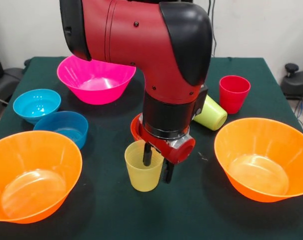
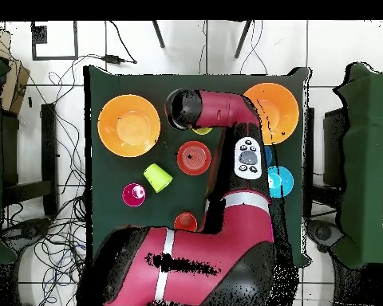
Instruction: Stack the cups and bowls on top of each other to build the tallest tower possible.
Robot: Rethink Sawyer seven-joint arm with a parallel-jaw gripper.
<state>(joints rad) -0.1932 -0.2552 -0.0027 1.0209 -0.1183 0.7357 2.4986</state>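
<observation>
In the front view you see the gripper (image 1: 157, 166) low over the green table (image 1: 111, 210), with one black finger (image 1: 147, 155) inside the pale yellow cup (image 1: 143, 172) and the other finger just outside its wall, so the claw stands astride the cup's rim; you cannot tell whether it is pressing on the wall. The cup stands upright near the middle of the table. To its sides you have two large orange bowls (image 1: 32, 175) (image 1: 264, 160). Behind them are the darker blue bowl (image 1: 64, 127), the light blue bowl (image 1: 36, 104) and the magenta bowl (image 1: 95, 79). The lime green cup (image 1: 211, 114) lies on its side, just beside the upright red-pink cup (image 1: 234, 93). In the overhead view the arm (image 2: 219, 111) covers the yellow cup almost fully. You can see the red-orange bowl (image 2: 194, 158) in the middle, the lime green cup (image 2: 157, 176) near it, and an orange cup (image 2: 185, 222) close to the robot's base.
</observation>
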